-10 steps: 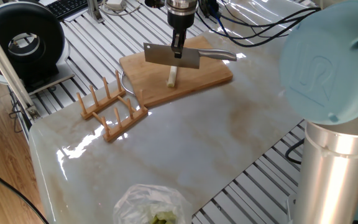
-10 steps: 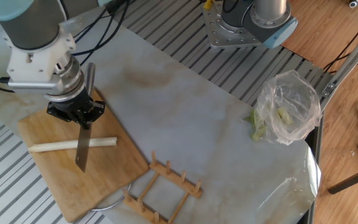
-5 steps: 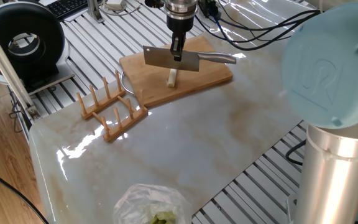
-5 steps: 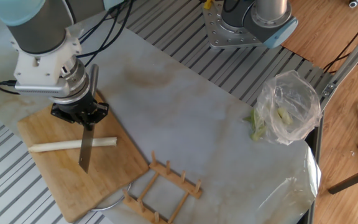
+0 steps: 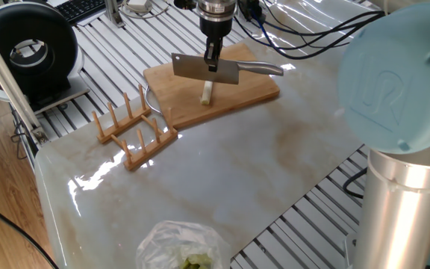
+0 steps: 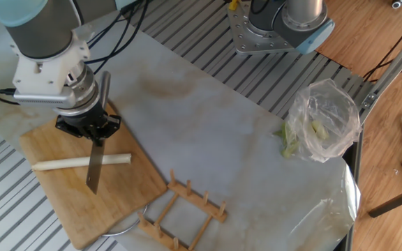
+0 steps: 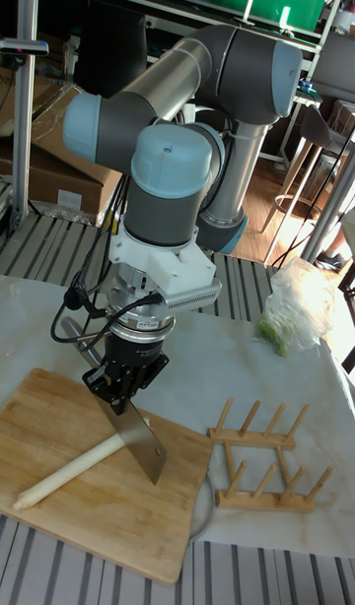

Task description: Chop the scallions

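A whole pale scallion stalk [image 6: 61,163] [image 7: 69,474] lies across the bamboo cutting board [image 6: 54,202] [image 5: 256,88] [image 7: 59,546]. My gripper [image 5: 212,57] [image 6: 89,131] [image 7: 120,386] is shut on the spine of a steel cleaver [image 5: 196,69] [image 6: 94,174] [image 7: 141,445]. The blade hangs edge-down just above the scallion, crossing it near one end. In one fixed view only a short white bit of the scallion [image 5: 207,93] shows below the blade. The cleaver's handle [image 5: 263,68] points right.
A wooden peg rack [image 5: 134,131] [image 6: 180,213] [image 7: 261,462] stands beside the board. A clear plastic bag with green bits [image 6: 319,125] [image 5: 184,246] [image 7: 296,309] lies at the table's far end. A metal ring [image 6: 121,226] pokes out under the board.
The cleaver and gripper stayed in place above the scallion. The scallion lies whole in the same place.
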Action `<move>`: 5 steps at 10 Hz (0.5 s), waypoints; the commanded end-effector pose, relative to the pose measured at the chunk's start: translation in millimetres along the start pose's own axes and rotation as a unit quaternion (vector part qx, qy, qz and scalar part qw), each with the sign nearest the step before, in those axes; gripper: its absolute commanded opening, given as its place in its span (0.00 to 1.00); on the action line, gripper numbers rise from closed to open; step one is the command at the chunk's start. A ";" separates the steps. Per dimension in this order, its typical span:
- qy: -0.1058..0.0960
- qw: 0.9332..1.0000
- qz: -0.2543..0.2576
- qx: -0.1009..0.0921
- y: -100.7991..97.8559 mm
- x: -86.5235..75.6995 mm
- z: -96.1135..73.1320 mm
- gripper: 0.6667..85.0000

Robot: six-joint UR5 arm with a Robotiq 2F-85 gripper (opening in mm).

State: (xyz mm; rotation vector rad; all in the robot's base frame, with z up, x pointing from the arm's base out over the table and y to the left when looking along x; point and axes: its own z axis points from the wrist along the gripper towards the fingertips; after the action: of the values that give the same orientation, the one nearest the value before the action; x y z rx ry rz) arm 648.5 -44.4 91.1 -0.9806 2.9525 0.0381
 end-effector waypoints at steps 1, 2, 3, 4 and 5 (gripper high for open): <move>-0.008 1.000 0.004 -0.006 4.3 -9.1 -5.6 0.01; -0.008 1.000 0.005 -0.004 4.6 -11.7 -5.8 0.01; -0.011 1.000 0.005 -0.004 4.3 -14.0 -3.9 0.01; -0.015 1.000 0.005 -0.006 4.5 -16.9 -1.3 0.01; -0.017 1.000 0.006 -0.005 3.4 -19.1 1.7 0.01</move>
State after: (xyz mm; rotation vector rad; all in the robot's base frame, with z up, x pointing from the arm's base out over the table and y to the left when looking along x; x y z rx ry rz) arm 655.8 -35.7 92.2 -0.9709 2.9429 0.0490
